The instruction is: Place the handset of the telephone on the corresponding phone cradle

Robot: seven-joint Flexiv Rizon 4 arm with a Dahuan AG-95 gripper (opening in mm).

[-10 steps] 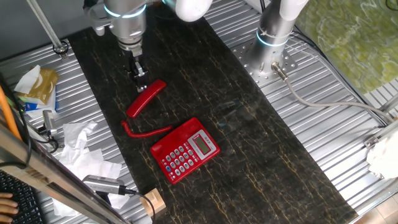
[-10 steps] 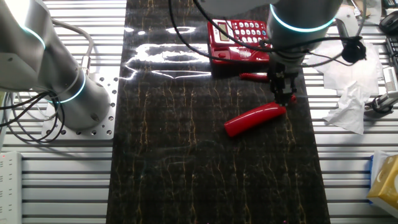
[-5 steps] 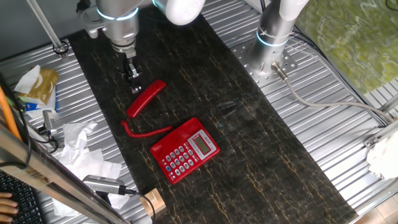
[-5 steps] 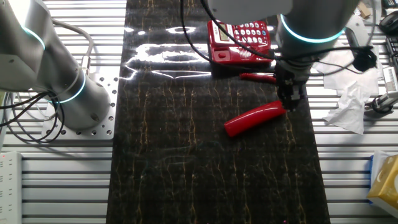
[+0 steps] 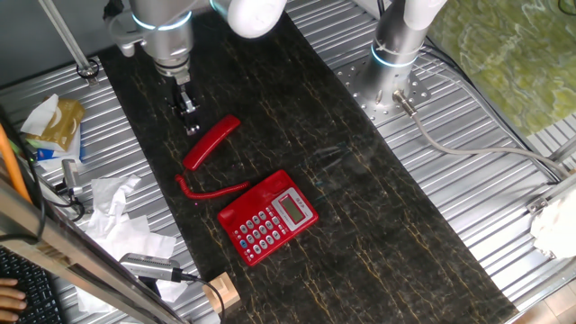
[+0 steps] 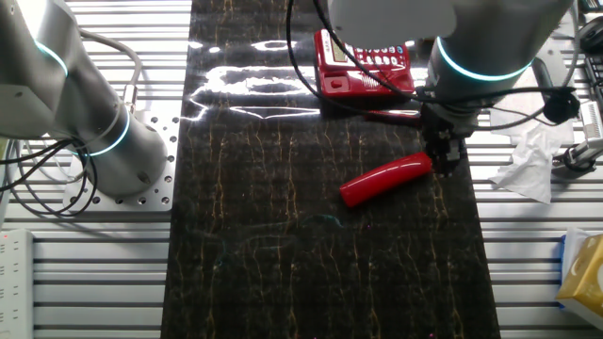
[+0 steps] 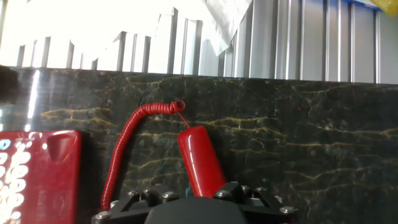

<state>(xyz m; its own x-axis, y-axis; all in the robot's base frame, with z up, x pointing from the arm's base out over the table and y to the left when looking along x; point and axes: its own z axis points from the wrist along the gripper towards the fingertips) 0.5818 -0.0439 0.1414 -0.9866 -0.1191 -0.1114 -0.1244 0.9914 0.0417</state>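
Since a second ago your gripper has shifted past the end of the handset. It is about half open; it holds nothing visibly, and the phone cradle waits empty.

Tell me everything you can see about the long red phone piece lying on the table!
The handset is a slim, shiny red plastic bar, slightly curved, lying flat on the dark marbled table, apart from the telephone. A thin coiled red cord runs from one end toward the telephone. The pincer hovers at its other end; it doesn't touch it.
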